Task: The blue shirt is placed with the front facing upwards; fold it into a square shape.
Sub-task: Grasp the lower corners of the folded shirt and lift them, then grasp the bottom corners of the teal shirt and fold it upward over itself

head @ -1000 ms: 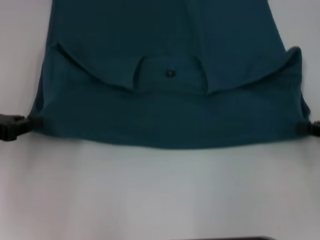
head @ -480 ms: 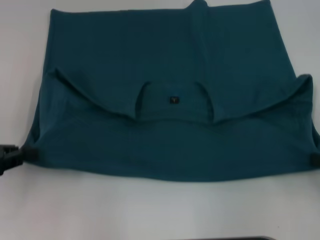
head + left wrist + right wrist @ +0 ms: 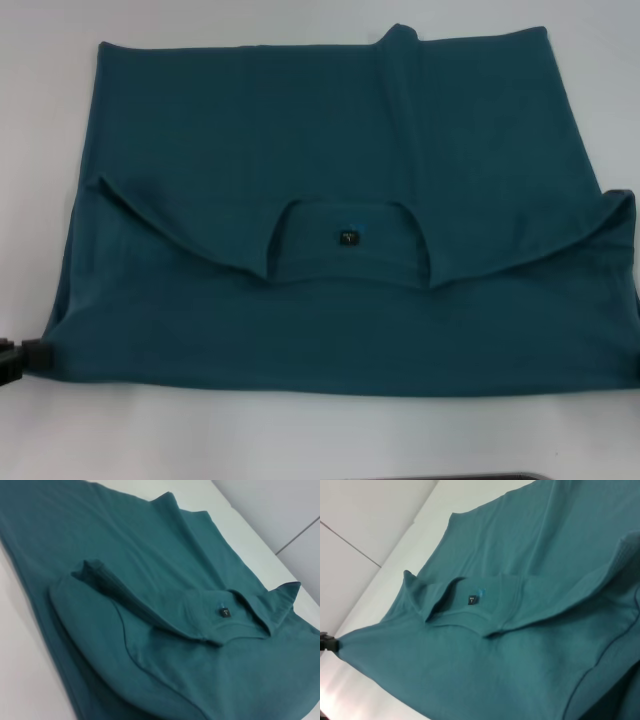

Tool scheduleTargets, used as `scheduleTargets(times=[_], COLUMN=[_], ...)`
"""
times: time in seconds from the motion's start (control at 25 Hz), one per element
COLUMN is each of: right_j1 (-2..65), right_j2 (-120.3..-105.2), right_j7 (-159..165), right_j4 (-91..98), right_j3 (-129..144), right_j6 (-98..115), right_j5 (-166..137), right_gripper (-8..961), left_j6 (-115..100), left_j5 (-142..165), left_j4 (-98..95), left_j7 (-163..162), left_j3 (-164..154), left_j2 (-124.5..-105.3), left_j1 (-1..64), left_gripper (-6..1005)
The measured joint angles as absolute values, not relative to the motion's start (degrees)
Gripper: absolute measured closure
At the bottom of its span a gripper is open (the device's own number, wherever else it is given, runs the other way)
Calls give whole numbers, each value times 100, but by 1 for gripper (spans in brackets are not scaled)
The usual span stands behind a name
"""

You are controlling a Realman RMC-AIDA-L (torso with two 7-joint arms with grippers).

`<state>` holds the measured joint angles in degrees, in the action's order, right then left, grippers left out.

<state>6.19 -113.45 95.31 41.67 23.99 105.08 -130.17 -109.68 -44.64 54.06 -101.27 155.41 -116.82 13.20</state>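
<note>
The blue shirt [image 3: 330, 200] lies on the white table [image 3: 300, 440], doubled over on itself. Its round collar and small dark neck label [image 3: 347, 237] face up near the middle. The near folded layer stretches across the table's width. At the shirt's near left corner my left gripper [image 3: 18, 356] is shut on the cloth. The right wrist view shows that corner drawn to a point at the left gripper [image 3: 327, 643]. The shirt's near right corner runs off the head view's edge, and my right gripper is out of sight. The label [image 3: 224, 612] also shows in the left wrist view.
Bare white table [image 3: 20, 645] lies in front of the shirt's near edge. A dark strip [image 3: 450, 477] sits at the very bottom of the head view. Beyond the table's far side is a pale surface with a seam [image 3: 355, 545].
The shirt's near edge has been drawn toward me with both grippers. The left gripper moved nearer and outward, and the right gripper slid out of the head view.
</note>
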Motion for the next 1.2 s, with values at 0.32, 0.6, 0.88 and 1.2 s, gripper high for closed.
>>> scheduleTargets(times=[0.32,0.6,0.88,1.2], right_j1=[529,599,916,1545], right_j2=[-11352,-11343,-11290,-11199], right_j7=[9460,9480,9532,9783], right_j4=[4166,4166,4166,4137], right_j3=[2251,2224,2039,1542], right_j6=[10626,10685,10690,10327], right_j5=[-13204,-13246,-13235,-13227], right_gripper=[917,917,917,917], left_j6=[-11017,-11035,-10950,-10575], left_j5=[-4359,-4333,-4402,-4420], left_j4=[5404,5363,5268,5087], left_j7=[-10077,-10054,-10055,-10113], left_j3=[15554,15557,15612,15986], left_j2=[-11708,-11709,-11679,-11620], left_j1=[1265,1280,1504,2300], left_gripper=[968,967,967,967])
